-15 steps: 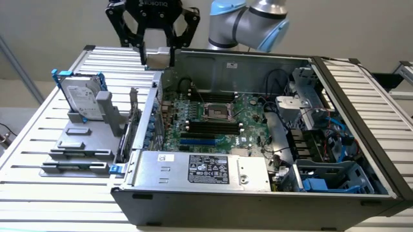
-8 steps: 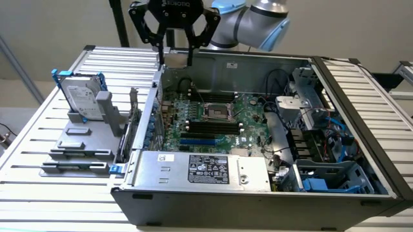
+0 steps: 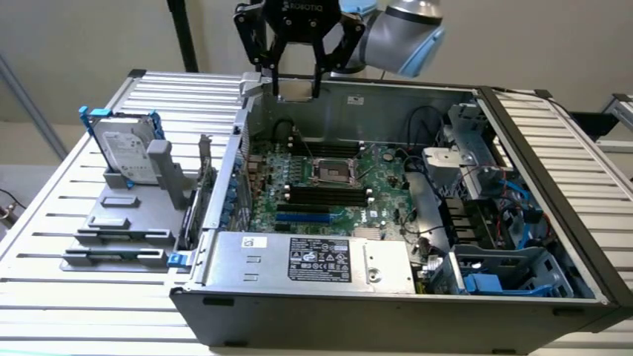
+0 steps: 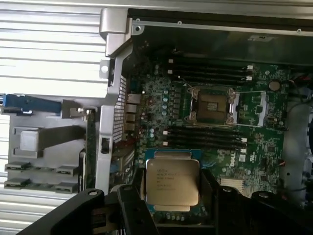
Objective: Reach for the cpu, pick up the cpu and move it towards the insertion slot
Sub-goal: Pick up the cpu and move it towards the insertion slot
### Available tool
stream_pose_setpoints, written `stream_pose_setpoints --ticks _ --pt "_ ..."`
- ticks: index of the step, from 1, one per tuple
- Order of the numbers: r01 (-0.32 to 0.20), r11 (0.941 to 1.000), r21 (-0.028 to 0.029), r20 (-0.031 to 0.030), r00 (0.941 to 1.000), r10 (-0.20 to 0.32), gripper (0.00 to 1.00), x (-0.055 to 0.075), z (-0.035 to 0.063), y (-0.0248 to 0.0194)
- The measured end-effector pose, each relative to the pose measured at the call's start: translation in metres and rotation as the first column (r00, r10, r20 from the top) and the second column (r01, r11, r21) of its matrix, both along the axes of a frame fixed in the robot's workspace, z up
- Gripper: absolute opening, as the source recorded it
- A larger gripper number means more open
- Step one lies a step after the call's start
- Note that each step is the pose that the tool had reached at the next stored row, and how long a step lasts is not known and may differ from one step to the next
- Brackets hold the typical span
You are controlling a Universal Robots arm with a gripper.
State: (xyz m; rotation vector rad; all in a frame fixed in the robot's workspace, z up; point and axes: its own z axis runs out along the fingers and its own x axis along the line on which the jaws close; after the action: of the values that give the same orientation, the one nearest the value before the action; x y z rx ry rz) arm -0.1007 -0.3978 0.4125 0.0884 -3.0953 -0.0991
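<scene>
We see even, bright daylight across the exterior view, the pale wall (image 3: 89, 37) washed out and the ribbed table (image 3: 59, 222) gleaming. Inside the computer case (image 3: 396, 297) shadows deepen (especially along its far wall). In the wrist view the cpu (image 4: 172, 182) catches soft glare, while the gripper (image 4: 171, 205) is dark and blurred.
</scene>
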Motion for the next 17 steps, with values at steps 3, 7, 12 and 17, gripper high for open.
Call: stream_pose_setpoints --ticks 3,7,12,17 --pt "0.0 1.0 -0.0001 -0.0001 1.0 0.0 0.55 0.009 -0.0051 0.009" --pt "0.0 1.0 0.0 -0.0009 1.0 0.0 0.55 0.022 -0.0125 0.018" --pt "0.0 1.0 0.0 -0.0022 1.0 0.0 0.55 0.038 -0.0216 0.0269" --pt "0.003 1.0 0.0001 -0.0023 1.0 -0.003 0.55 0.052 -0.0279 0.0325"
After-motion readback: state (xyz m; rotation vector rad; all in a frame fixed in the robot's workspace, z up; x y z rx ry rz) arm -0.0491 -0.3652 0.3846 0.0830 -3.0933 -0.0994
